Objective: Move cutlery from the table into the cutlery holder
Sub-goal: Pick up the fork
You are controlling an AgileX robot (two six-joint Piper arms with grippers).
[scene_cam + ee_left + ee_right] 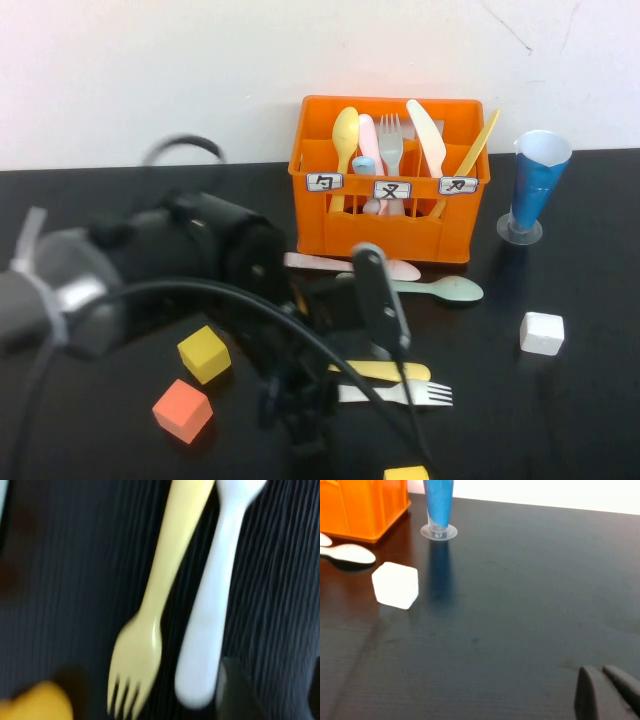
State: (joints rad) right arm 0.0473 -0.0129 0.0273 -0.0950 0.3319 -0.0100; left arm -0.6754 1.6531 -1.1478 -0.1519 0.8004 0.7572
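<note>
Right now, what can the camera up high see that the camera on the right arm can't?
Only the high camera shows the left arm reaching over the yellow fork and white fork, the left gripper near them, the cutlery standing in the holder, the pink knife, and the yellow cube and orange cube.

Only the right wrist camera shows the right gripper, fingers together, low over bare table.

Both show the orange cutlery holder, blue cup, white cube and mint spoon.
</note>
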